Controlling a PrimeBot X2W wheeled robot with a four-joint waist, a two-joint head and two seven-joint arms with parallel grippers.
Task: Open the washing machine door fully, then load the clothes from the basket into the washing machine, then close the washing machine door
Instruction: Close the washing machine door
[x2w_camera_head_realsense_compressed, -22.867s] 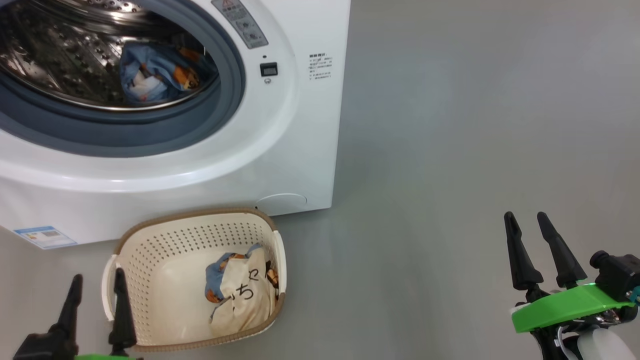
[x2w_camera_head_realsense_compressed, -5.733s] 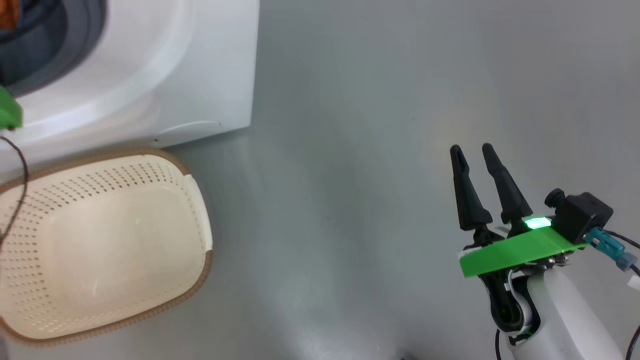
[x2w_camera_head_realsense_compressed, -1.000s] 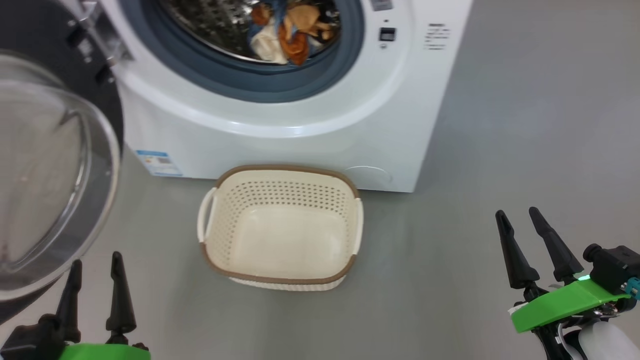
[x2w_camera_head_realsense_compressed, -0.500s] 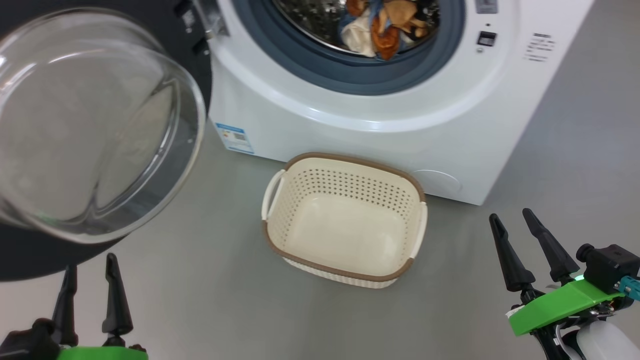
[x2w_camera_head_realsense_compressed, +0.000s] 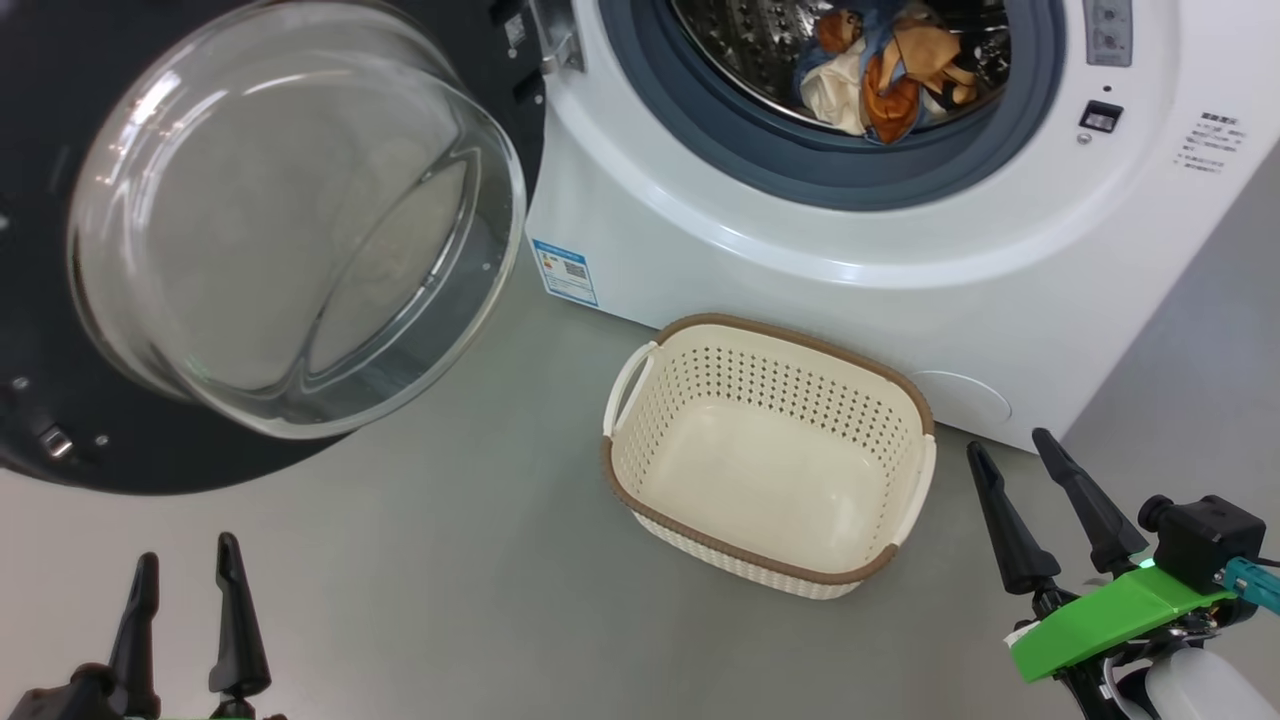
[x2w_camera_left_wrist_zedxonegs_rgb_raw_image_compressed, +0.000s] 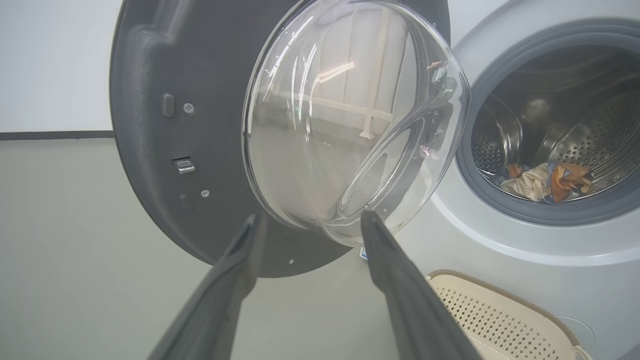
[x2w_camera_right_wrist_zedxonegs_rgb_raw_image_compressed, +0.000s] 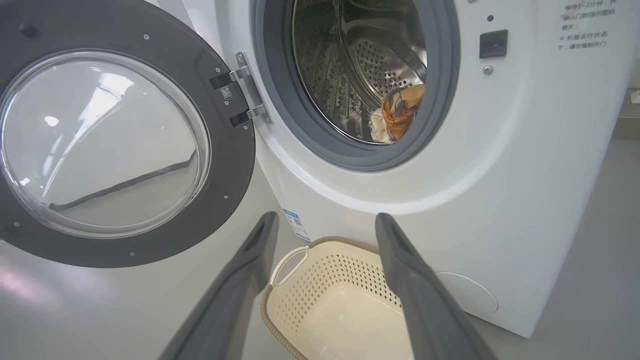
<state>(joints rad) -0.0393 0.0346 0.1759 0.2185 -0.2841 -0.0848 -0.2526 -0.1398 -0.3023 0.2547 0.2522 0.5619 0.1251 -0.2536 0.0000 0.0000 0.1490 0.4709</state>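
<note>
You have one washing machine (x2w_camera_head_realsense_compressed: 800, 240). On its left side hangs one door (x2w_camera_head_realsense_compressed: 290, 220), just in front of it stands one basket (x2w_camera_head_realsense_compressed: 790, 336), and in its drum lies one heap of clothes (x2w_camera_head_realsense_compressed: 880, 85), garments uncountable. Two grippers: left gripper (x2w_camera_head_realsense_compressed: 187, 555), right gripper (x2w_camera_head_realsense_compressed: 1005, 445).

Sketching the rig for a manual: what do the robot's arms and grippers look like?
The left gripper and right gripper each have two long, tapered black fingers. A bright green plate backs the right one, with a black camera block, a teal connector and a white forearm.
</note>
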